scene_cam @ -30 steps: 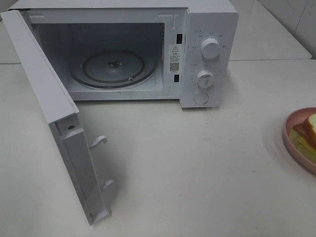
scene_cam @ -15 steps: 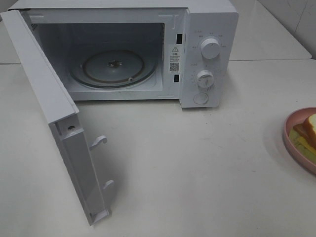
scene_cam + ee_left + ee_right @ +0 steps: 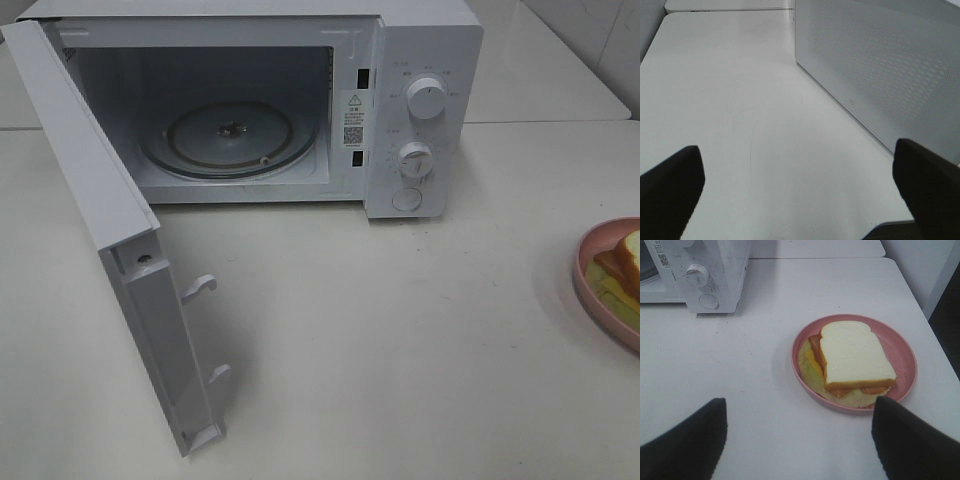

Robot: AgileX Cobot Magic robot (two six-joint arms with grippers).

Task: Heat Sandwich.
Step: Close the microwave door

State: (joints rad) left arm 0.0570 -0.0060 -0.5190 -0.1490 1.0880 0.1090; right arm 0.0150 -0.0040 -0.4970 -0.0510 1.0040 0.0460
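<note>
sandwich (image 3: 856, 356) sits on the pink plate (image 3: 902, 352) on the surface, just ahead of the right gripper (image 3: 797, 440), jaws wide and empty; left gripper (image 3: 800, 185) also open, beside the microwave door (image 3: 880, 65), farther off.

From high in front we look down on the open microwave (image 3: 300, 100) and the table (image 3: 400, 330), the plate (image 3: 600, 285) cut by the right edge. Our left wrist view skims low along the microwave's door (image 3: 880, 75). Our right wrist view looks down nearer on the plate, sharing the dials (image 3: 698, 275).
</note>
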